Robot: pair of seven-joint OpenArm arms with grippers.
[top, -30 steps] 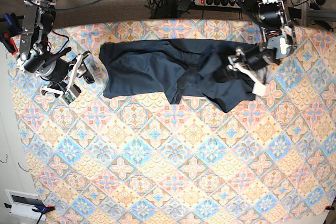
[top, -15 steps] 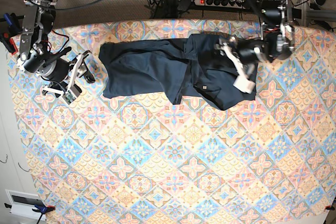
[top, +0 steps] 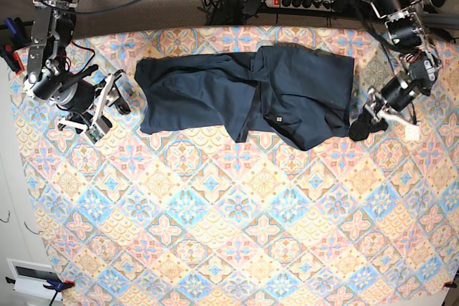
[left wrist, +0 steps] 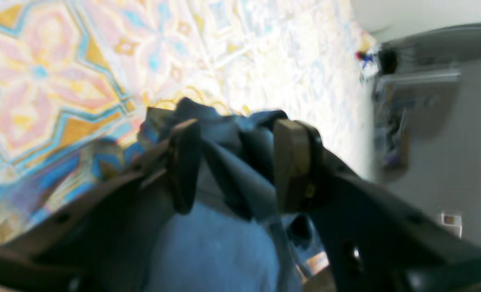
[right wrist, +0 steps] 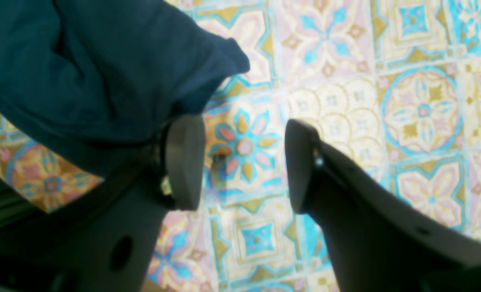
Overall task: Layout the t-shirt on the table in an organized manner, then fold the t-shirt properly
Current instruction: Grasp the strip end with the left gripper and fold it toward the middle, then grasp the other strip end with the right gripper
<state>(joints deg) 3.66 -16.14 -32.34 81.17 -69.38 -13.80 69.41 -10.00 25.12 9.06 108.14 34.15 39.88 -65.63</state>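
The t-shirt (top: 244,94) lies spread along the far side of the table (top: 237,234), with some folds near its middle. The left gripper (left wrist: 234,166) is part open above the table by the shirt's edge — no fabric is held between its pads. The right gripper (right wrist: 244,162) stands with its jaws apart and nothing between them, just beside the other edge of the shirt.

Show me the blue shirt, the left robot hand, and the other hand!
t-shirt (top: 215,94), base view, flat middle of the cloth.
left gripper (left wrist: 236,168), left wrist view, gap between fingertips.
right gripper (right wrist: 244,164), right wrist view, gap between fingertips.
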